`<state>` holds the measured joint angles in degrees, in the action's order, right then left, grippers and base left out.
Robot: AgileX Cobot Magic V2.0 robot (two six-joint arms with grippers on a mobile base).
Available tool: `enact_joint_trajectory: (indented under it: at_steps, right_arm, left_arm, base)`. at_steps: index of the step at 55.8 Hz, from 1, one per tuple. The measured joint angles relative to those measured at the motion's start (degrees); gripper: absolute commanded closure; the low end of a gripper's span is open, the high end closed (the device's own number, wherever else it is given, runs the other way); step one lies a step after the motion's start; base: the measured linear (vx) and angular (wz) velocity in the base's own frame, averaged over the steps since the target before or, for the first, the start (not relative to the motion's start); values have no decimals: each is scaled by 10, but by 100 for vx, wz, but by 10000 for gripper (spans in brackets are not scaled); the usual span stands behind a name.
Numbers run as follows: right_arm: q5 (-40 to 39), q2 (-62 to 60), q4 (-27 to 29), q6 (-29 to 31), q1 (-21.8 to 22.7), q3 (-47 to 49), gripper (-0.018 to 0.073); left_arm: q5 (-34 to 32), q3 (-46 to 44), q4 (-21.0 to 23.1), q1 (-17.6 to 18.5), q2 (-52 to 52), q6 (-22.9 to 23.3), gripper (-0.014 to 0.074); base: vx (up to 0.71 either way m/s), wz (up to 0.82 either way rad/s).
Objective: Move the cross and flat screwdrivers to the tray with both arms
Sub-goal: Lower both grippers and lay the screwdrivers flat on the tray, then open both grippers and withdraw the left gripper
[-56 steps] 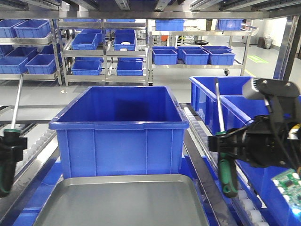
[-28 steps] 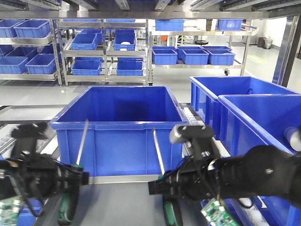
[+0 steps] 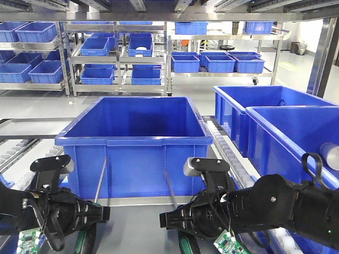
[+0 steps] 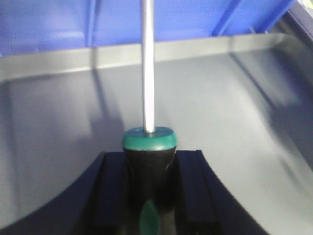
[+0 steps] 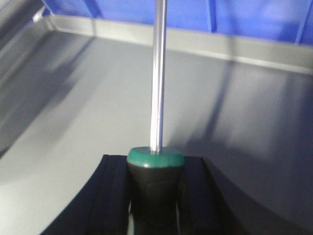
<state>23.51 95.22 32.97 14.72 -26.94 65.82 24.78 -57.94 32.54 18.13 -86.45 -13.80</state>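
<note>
Both arms reach low over the grey metal tray (image 3: pixel 135 225). My left gripper (image 3: pixel 99 213) is shut on the black-and-green handle of one screwdriver (image 3: pixel 100 180), whose silver shaft points up and away toward the blue bin. My right gripper (image 3: pixel 166 218) is shut on the other screwdriver (image 3: pixel 170 188), held the same way. In the left wrist view the handle (image 4: pixel 149 166) sits between the black fingers (image 4: pixel 110 196) just above the tray floor (image 4: pixel 230 122). In the right wrist view the handle (image 5: pixel 155 183) is clamped between the fingers (image 5: pixel 115 196) above the tray floor (image 5: pixel 73 103).
A deep blue bin (image 3: pixel 135 143) stands right behind the tray's far rim. Two more blue bins (image 3: pixel 275 121) stand at the right beside a roller track (image 3: pixel 222 140). Shelving with several blue bins (image 3: pixel 116 58) fills the background.
Both arms swung in from the sides to over the tray. Since half a second ago they have sunk lower with the screwdrivers, and the shafts now lean further forward.
</note>
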Motion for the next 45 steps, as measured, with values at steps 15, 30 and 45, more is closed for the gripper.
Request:
enact_joint_trajectory:
  at_steps: [15,30,45]
  right_arm:
    - [-1,-9,0,0,4,0,8]
    - [-19,-58,1,1,4,0,11]
    - [-24,-74,1,2,4,0,11]
  left_arm:
    - [34,0,2,0,0,-4,107]
    - [35,0,2,0,67,-4,107]
    - [19,0,3,0,144,-4,107]
  base:
    - [0,0]
    - [0,0]
    - [0,0]
